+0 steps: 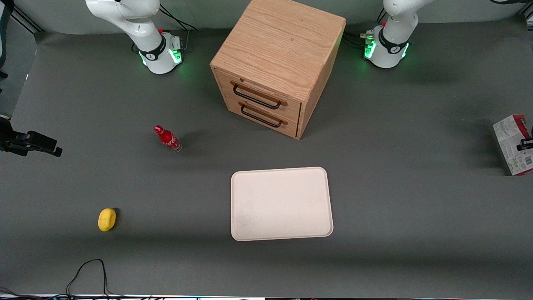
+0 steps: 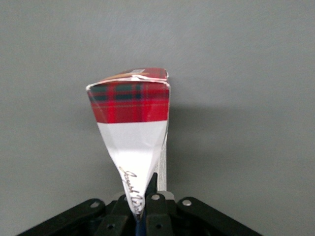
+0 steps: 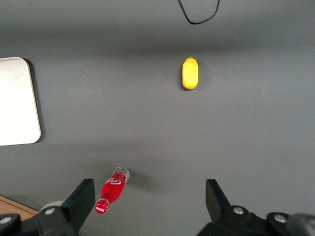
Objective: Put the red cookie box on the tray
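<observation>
My gripper [image 2: 145,206] is clamped on the red cookie box [image 2: 133,132], pinching it across its middle between the fingers. In my wrist view the box rises straight out from between them: a white panel with a line of script nearest the gripper, then a band of red and green tartan, then the folded end flap farthest from me. Grey counter [image 2: 246,73] fills everything around it, and the box casts a soft shadow on that surface, so it is held clear of the counter rather than lying on it.

In the front view the red cookie box [image 1: 513,143] shows at the working arm's end of the counter, partly cut by the frame edge, its broad grey-white face with small print, a barcode and green marks turned toward the camera and red along its upper edge. A dark piece of my gripper [image 1: 525,144] shows against that face.

The tray [image 1: 281,203] lies flat near the middle of the counter, well apart from the box, and nearer the front camera than the wooden drawer cabinet [image 1: 277,66]. A small red bottle [image 1: 167,138] and a yellow object [image 1: 107,219] sit toward the parked arm's end.
</observation>
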Robot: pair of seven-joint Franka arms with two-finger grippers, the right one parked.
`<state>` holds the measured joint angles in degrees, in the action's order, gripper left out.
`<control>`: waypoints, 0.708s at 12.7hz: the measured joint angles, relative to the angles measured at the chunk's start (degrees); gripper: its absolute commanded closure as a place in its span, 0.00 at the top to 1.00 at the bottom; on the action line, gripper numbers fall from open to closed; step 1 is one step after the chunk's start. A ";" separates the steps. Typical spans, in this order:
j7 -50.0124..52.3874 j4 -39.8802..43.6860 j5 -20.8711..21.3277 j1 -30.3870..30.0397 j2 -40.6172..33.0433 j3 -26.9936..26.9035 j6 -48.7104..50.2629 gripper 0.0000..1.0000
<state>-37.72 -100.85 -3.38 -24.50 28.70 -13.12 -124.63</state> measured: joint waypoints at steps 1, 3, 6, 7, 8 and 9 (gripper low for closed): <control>0.02 1.66 0.68 1.35 -1.86 0.51 3.69 0.00; 1.12 5.55 1.07 3.76 -5.44 2.30 10.87 0.00; 7.27 12.81 1.21 7.51 -8.62 5.48 21.48 0.00; 10.44 15.28 1.19 8.94 -8.96 6.48 24.66 0.00; 14.25 17.68 1.18 10.43 -9.09 7.86 27.56 0.00; 19.78 20.62 1.20 12.57 -9.10 10.52 30.37 0.00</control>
<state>-17.94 -80.22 -2.17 -11.93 19.60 -2.60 -94.26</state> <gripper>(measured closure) 0.960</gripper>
